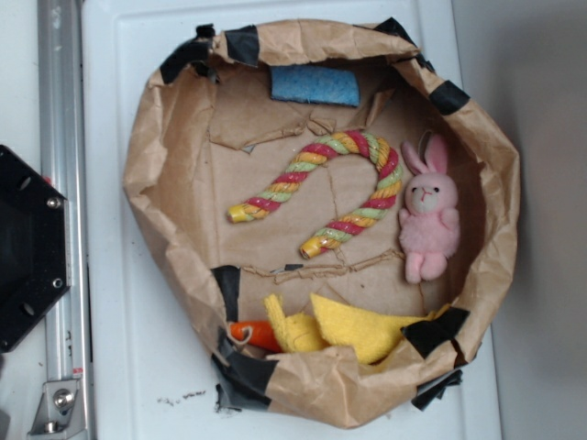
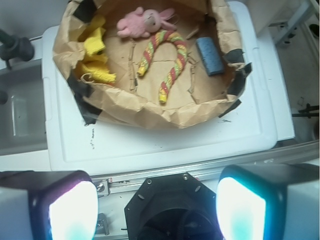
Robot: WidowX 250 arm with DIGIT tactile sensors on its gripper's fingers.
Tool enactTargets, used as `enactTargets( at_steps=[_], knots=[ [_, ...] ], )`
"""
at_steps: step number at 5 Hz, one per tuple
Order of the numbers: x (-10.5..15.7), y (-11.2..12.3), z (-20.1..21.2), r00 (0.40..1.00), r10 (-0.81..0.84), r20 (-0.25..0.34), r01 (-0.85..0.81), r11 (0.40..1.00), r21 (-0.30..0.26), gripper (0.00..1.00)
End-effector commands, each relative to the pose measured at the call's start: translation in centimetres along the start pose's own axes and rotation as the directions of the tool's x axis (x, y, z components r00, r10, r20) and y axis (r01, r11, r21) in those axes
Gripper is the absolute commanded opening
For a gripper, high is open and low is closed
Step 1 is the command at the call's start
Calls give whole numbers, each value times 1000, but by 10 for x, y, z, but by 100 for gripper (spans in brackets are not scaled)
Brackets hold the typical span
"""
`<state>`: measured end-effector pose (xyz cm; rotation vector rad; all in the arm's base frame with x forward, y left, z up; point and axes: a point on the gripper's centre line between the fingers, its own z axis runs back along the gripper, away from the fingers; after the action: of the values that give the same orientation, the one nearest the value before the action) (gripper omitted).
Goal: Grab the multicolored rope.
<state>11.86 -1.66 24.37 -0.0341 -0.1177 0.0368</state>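
Nearest the wrist camera, the gripper (image 2: 157,205) stands wide open and empty, its two fingers (image 2: 70,210) well apart, above the robot's base. Well ahead, inside the paper bag basin (image 2: 150,107), lies the multicolored rope (image 2: 167,60), arched, both ends pointing back toward the gripper; a pink bunny (image 2: 142,22) sits just beyond.

White work surface, seen from above

A white plastic board (image 1: 128,348) fills most of the scene, scuffed with small dark marks near its front edge. A grey metal rail (image 1: 64,183) runs along its left side — ending in a bolted bracket (image 1: 57,403). To the right lies a plain grey surface (image 1: 550,229) — softly, evenly lit, with faint shadows.
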Motion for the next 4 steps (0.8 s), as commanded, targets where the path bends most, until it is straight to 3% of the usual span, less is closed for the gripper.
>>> enactTargets(
  at_steps=[1, 2, 3, 4],
  knots=[
    [0, 0, 0, 1000, 0, 0, 0, 1000, 0, 100],
    [44, 17, -24, 992, -121, 31, 120, 992, 25, 100],
    [92, 34, -78, 931, -366, 16, 364, 929, 62, 100],
    [125, 33, -134, 859, -510, -43, 512, 856, 72, 100]
  ],
)
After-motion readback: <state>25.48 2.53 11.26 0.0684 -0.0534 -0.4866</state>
